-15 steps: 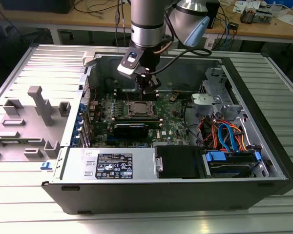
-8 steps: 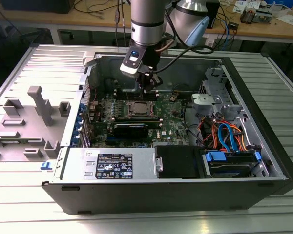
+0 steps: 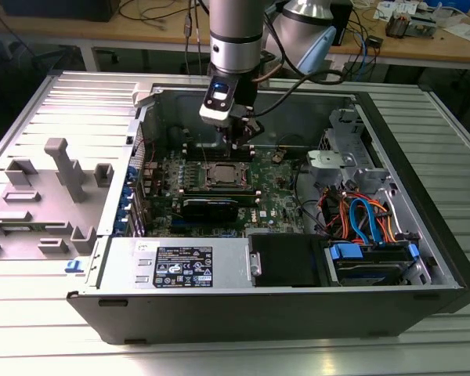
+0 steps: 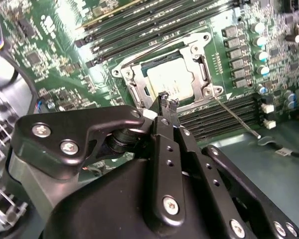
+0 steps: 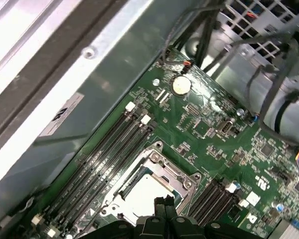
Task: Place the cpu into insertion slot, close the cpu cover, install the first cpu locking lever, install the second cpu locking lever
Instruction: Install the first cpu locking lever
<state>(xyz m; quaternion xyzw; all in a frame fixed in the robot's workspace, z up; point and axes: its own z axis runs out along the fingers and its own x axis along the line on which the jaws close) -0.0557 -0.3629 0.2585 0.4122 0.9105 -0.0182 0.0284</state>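
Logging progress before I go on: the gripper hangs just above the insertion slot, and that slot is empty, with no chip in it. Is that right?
Not quite: the slot is not empty. In the second wrist view the cpu lies seated in the insertion slot, its silver top showing. The gripper does hang just above it.
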